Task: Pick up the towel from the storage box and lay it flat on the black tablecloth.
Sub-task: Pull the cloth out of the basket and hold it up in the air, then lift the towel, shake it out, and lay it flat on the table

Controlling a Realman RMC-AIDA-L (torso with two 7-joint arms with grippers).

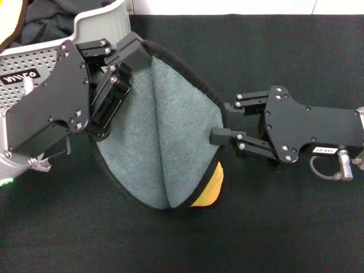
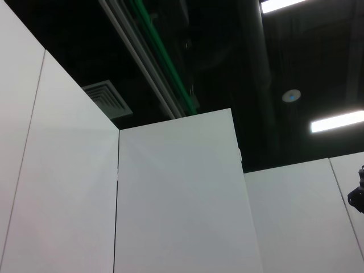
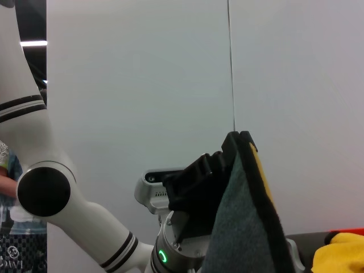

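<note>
The towel [image 1: 165,136] hangs as a diamond over the black tablecloth [image 1: 284,227]. Its grey-green face shows, with black trim, a crease down the middle and an orange-yellow fold at the lower right. My left gripper [image 1: 132,55] is shut on its top corner, beside the storage box [image 1: 91,23]. My right gripper [image 1: 223,120] is open, its two fingers on either side of the towel's right corner. In the right wrist view the towel [image 3: 244,227] rises to the left gripper [image 3: 227,151], which pinches its top.
The storage box holds a dark cloth [image 1: 45,23] and something yellow [image 1: 4,31]; its black label [image 1: 20,75] faces me. The left wrist view shows only white panels [image 2: 170,199] and ceiling. The tablecloth lies bare at the front and far right.
</note>
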